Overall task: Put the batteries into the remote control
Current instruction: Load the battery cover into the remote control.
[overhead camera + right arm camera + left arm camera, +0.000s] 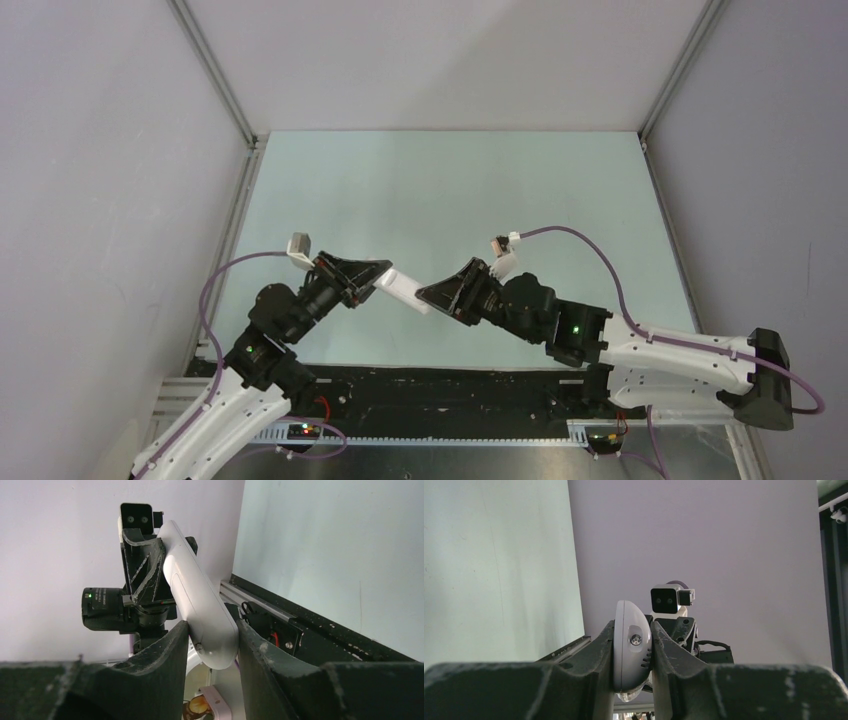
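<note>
The remote control is a white oblong handset held in the air between both arms, above the near part of the table. My left gripper is shut on one end. In the left wrist view that rounded end is clamped edge-on between the fingers. My right gripper holds the other end. In the right wrist view the remote's plain white back runs up and away from my right gripper, with both pads against its sides. The batteries are out of view.
The pale green table stretches behind the arms, with white walls on three sides. A black rail runs along the near edge. Each wrist camera faces the other: the right one and the left one.
</note>
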You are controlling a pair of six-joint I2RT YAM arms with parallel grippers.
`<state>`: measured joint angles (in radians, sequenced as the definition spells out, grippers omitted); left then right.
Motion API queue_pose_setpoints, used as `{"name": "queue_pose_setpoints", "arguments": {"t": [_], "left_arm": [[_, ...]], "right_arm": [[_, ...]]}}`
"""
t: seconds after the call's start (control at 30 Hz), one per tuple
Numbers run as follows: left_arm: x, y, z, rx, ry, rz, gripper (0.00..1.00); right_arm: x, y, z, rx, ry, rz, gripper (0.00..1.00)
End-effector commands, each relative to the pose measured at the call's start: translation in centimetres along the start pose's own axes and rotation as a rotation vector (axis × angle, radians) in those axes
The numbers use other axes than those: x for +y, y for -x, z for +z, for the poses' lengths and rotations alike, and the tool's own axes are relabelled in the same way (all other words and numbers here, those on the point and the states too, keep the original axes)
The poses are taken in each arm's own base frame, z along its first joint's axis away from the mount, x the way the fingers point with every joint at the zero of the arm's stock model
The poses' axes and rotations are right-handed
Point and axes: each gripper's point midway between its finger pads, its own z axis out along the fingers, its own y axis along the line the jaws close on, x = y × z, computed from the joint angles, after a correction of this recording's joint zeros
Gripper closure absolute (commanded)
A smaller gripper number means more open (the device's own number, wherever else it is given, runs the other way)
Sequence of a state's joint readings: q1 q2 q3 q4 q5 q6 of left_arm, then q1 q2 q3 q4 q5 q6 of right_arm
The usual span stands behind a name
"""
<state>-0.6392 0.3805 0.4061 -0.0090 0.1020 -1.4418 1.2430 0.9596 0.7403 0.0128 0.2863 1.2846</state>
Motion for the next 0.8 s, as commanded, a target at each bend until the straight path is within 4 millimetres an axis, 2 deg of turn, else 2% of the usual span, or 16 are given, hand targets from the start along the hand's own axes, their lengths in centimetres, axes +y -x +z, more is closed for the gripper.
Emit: {"name": "queue_pose_setpoints", "arguments": {"t": [0.0,0.13,0.23,0.33,0.4,0.47,0.57,0.77], "left_arm": [[-2.5,0.0,-0.4,0.002,-0.074,-0.002,0.96],[-2.5,-0.1,-0.4,0.008,-0.073,0.001,0.96],[-2.5,-0.1,-0.4,0.009,-0.073,0.002,0.96],[-2.5,-0.2,-0.4,0.013,-0.074,0.005,0.96],[-2.4,-0.2,-0.4,0.016,-0.073,0.005,0.96],[-2.5,-0.3,-0.4,0.021,-0.076,0.007,0.96],[-2.6,-0.3,-0.5,0.02,-0.078,0.007,0.96],[-2.7,-0.4,-0.4,0.028,-0.079,0.011,0.96]], "right_arm": [[1.1,0.1,0.2,-0.002,0.039,0.023,0.65],[0.9,0.0,0.4,0.0,0.034,0.023,0.73],[0.9,0.0,0.4,0.0,0.033,0.021,0.69],[1.4,0.3,0.3,-0.007,0.052,0.024,0.4],[2.1,0.5,0.2,-0.014,0.08,0.023,0.3],[2.7,0.7,0.0,-0.019,0.11,0.023,0.25],[2.8,0.8,-0.1,-0.022,0.122,0.028,0.24],[2.8,0.4,0.3,-0.005,0.138,0.042,0.39]]}}
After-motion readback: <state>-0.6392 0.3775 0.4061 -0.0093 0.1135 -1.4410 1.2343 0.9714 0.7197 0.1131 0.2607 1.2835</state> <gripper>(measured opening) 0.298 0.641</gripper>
